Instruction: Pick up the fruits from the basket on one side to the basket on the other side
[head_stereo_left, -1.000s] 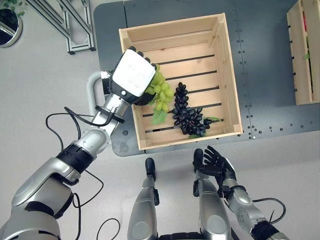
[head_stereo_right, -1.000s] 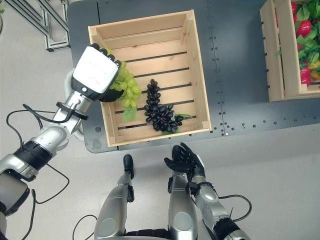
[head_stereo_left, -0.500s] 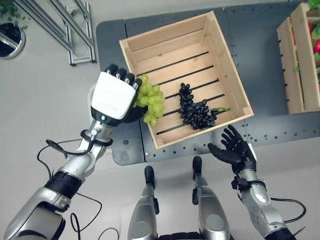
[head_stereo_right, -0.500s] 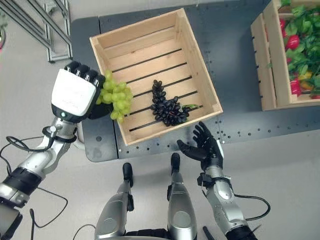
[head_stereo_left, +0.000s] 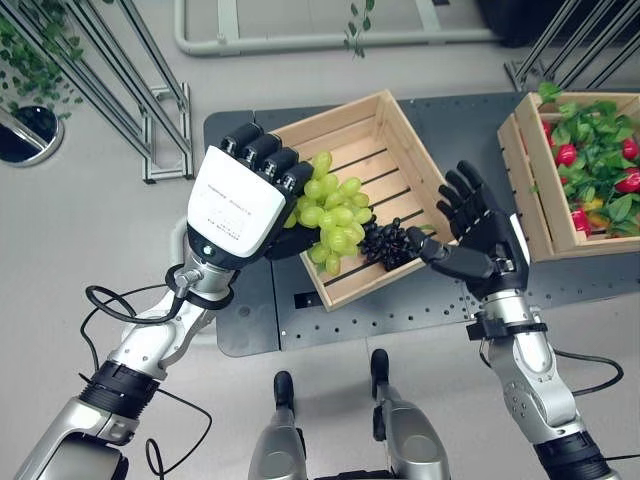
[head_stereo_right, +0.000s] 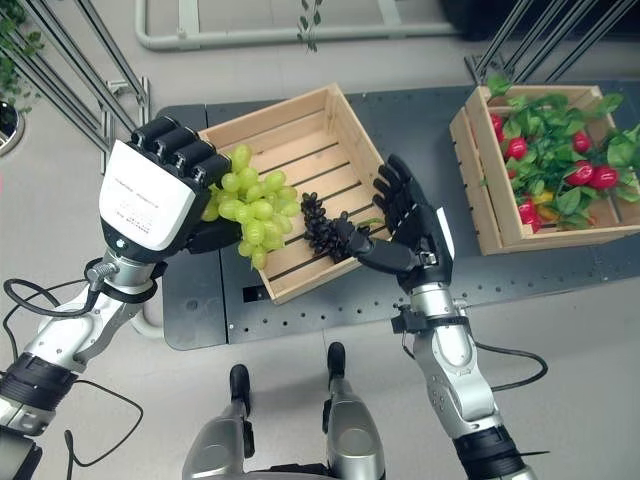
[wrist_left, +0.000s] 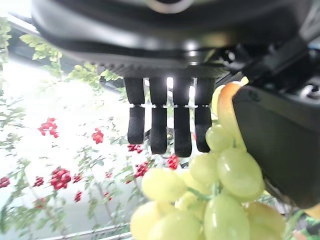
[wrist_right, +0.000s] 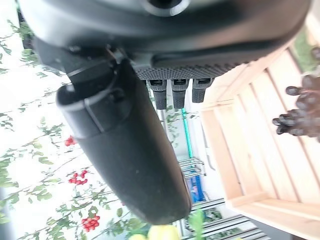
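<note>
Two hands: both raised over the near-left crate (head_stereo_right: 290, 150), which sits toward the counter's (head_stereo_right: 560, 270) left end.
Change: the green grapes (head_stereo_right: 248, 208), low in that crate a second ago, now hang above its left rim; the camera has also tilted up.
Meaning: pick looks done, carry to the right crate (head_stereo_right: 500, 215) remains.
Left hand (head_stereo_right: 160, 190): fingers curled round the green grapes.
Black grapes (head_stereo_right: 322, 226): lying in the near-left crate.
Right hand (head_stereo_right: 410, 232): fingers spread, holding nothing, palm turned toward the bunch, perhaps for a handover.
</note>
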